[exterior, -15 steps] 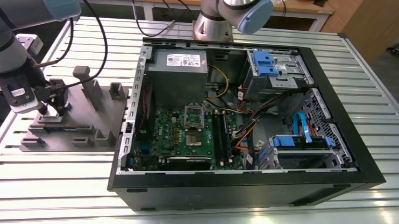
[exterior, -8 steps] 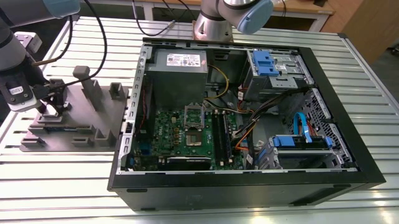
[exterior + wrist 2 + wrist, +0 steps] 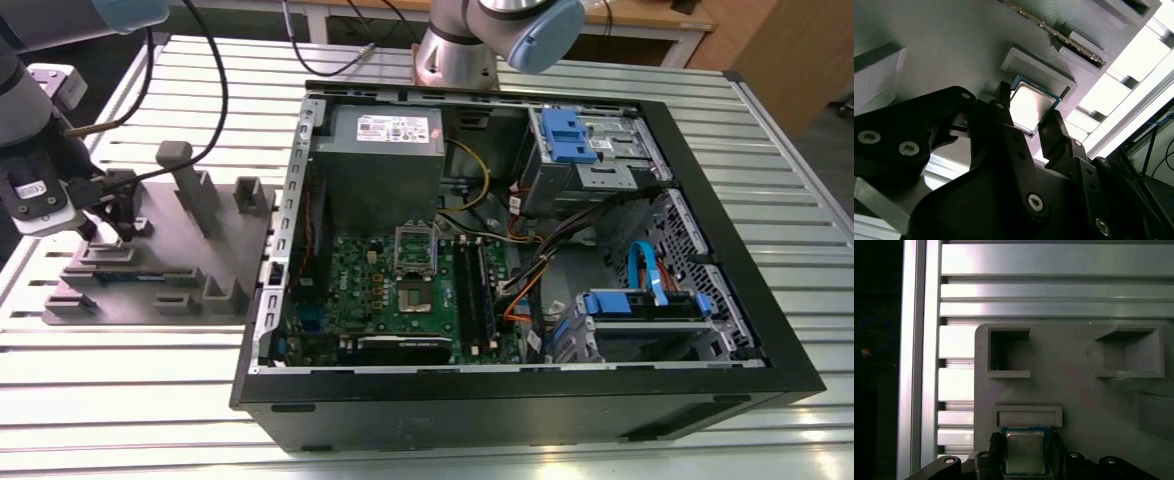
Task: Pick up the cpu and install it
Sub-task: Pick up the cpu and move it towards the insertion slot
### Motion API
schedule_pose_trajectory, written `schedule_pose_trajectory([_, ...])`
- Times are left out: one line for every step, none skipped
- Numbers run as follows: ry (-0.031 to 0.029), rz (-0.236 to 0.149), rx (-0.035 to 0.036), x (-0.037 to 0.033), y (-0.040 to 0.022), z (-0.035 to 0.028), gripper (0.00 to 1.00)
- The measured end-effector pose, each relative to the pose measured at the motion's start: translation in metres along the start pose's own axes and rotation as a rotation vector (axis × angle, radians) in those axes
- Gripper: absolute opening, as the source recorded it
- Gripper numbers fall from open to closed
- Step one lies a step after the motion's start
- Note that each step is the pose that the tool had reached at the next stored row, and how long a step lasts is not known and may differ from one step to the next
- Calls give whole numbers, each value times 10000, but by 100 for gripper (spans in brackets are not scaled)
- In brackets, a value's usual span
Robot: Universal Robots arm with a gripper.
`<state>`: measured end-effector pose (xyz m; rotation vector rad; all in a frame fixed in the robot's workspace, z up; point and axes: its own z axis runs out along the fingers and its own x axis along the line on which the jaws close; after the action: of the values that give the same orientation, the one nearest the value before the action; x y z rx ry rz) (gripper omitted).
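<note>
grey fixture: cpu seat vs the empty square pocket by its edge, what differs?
The cpu seat holds the cpu, silvery lid up; the empty pocket holds nothing. The gripper is at the cpu seat; the empty pocket lies apart from it. The cpu seat has a low raised bar along one side; the empty pocket is a dark, walled recess. Both are part of one grey fixture.
</note>
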<state>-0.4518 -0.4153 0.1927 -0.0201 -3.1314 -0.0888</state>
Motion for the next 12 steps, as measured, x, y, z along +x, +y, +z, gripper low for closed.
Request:
schedule_pose_trajectory([-1, 0, 0, 0, 0, -1, 47])
schedule_pose_trajectory([2, 0, 2, 0, 0, -6, 47])
schedule_pose_trajectory([2, 0, 1, 0, 1, -14, 47])
schedule_pose_trajectory([2, 0, 1, 0, 1, -14, 47])
schedule_pose_trajectory([2, 0, 1, 0, 1, -15, 47])
schedule_pose_trajectory([1, 0, 1, 0, 1, -15, 47])
schedule_pose_trajectory([2, 0, 2, 0, 1, -16, 47])
schedule_pose_trajectory([2, 0, 1, 0, 1, -19, 47])
schedule_pose_trajectory([1, 0, 1, 1, 2, -37, 47])
schedule_pose_trajectory([2, 1, 1, 1, 2, -38, 47])
schedule_pose_trajectory([2, 0, 1, 0, 2, -40, 47])
schedule_pose_trajectory([3, 0, 2, 1, 2, -43, 47])
